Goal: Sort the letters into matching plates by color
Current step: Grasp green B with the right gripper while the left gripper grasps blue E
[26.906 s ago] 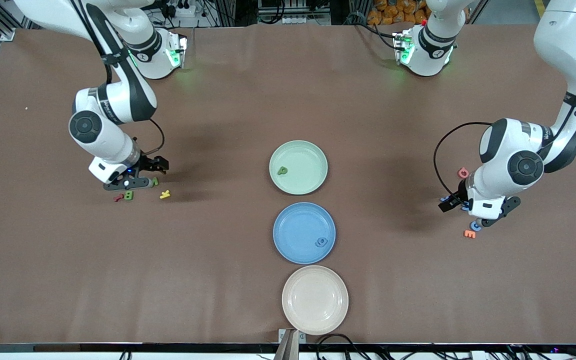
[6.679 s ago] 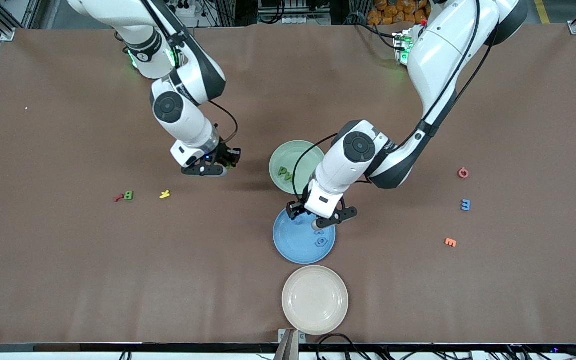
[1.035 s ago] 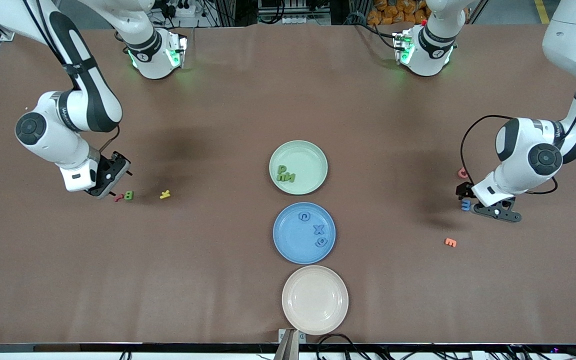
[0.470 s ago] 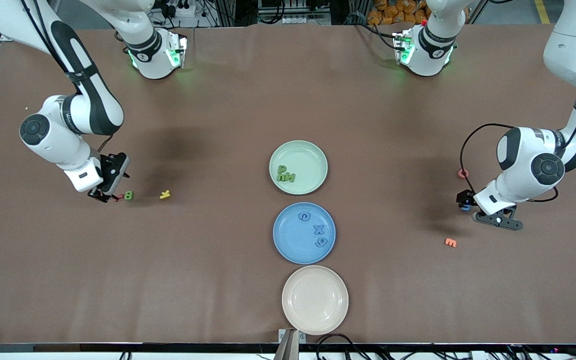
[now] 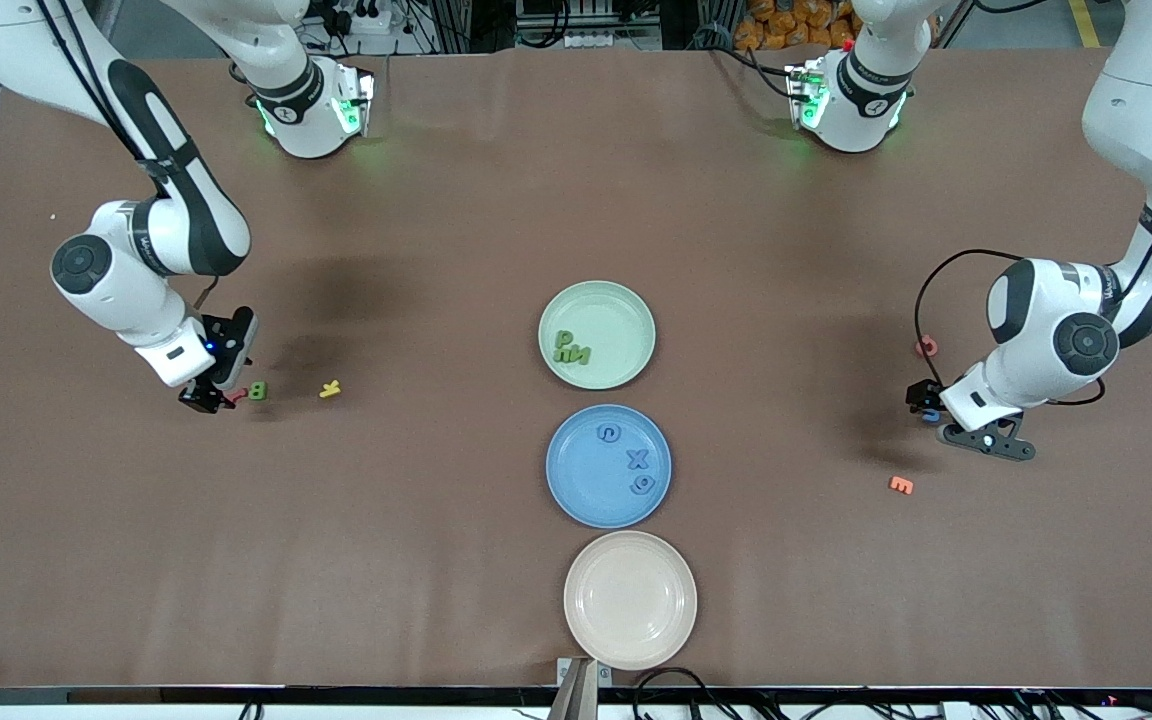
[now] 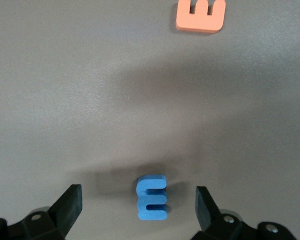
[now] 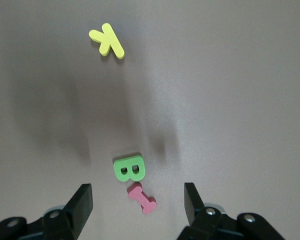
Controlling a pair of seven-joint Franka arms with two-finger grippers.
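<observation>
1. The blue letter E [image 6: 152,197] lies flat on the tabletop [image 5: 436,250], between the left hand's [image 6: 139,210] spread fingers, its prongs seemingly toward one finger.
2. The green letter B [image 7: 129,168] lies flat between the right hand's [image 7: 138,202] parted fingers, touching a pink piece [image 7: 142,198].

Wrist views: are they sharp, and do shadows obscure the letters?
Left wrist view: blue letter crisp, soft shadow beside it, orange letter cut by the frame edge. Right wrist view: green B, pink piece and yellow piece sharp; diffuse shadows, nothing obscured. Front view: even light, no glare.
</observation>
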